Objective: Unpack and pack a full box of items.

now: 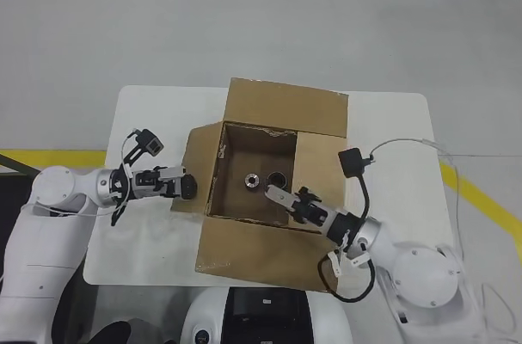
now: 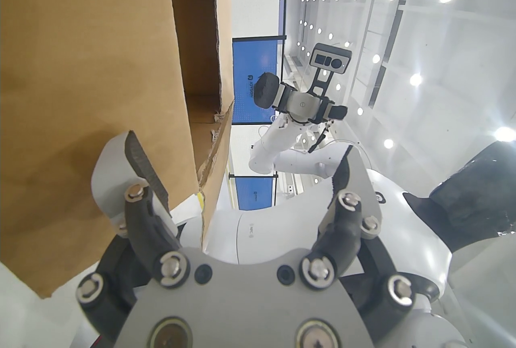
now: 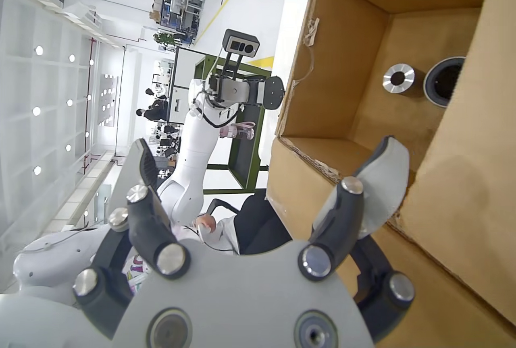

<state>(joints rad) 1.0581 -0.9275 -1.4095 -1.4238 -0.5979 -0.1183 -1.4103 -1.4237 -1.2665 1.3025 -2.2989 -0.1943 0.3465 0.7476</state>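
An open cardboard box [image 1: 286,105] stands on the white table [image 1: 153,116]. On its floor a small silver cylinder [image 1: 253,181] stands beside a dark ring-shaped part [image 1: 276,179]; both appear in the right wrist view, cylinder [image 3: 399,79] and ring [image 3: 443,81]. My left gripper [image 1: 187,185] is open at the box's left flap, and nothing lies between its fingers [image 2: 137,164]. My right gripper [image 1: 279,194] is open over the box, with nothing between its fingers [image 3: 387,168].
The box's four flaps are folded outward, the near one [image 1: 261,249] hanging toward the table's front edge. Bare table lies left of the box [image 1: 140,249] and right of it [image 1: 398,129]. A thin cable [image 1: 407,142] trails across the right side.
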